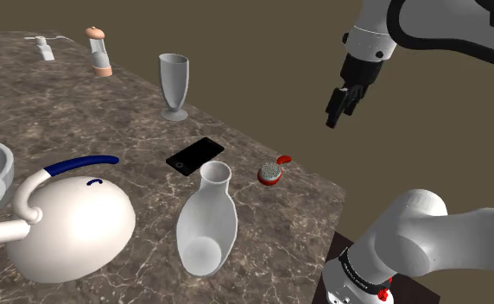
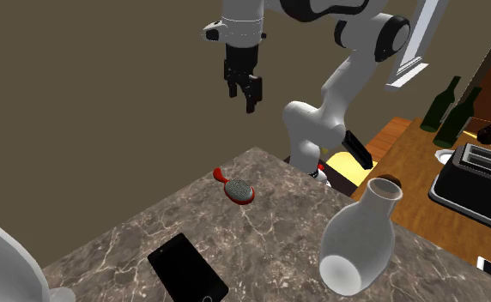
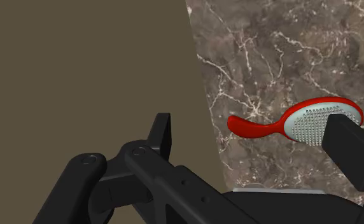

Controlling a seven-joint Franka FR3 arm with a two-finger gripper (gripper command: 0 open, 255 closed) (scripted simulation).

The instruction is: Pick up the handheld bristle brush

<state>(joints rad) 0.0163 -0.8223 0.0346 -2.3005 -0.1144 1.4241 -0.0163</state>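
Observation:
The brush (image 1: 271,173) has a red handle and a red oval head with a grey bristle pad. It lies flat on the dark marble counter (image 1: 133,129), close to the edge nearest the arm, and appears again as the brush (image 2: 238,189) and the brush (image 3: 301,121). My black gripper (image 1: 336,112) hangs high above it, a little out past the counter's edge. In the wrist view the gripper (image 3: 251,130) stands open with its fingers apart and nothing between them. The gripper (image 2: 245,94) points down, well clear of the brush.
A black phone (image 1: 195,155) lies near the brush, with a white vase (image 1: 207,220) beside it. Farther along stand a white kettle (image 1: 68,220), a grey goblet (image 1: 174,85) and a pepper mill (image 1: 98,50). A toaster (image 2: 480,184) and bottles (image 2: 450,107) sit on another surface.

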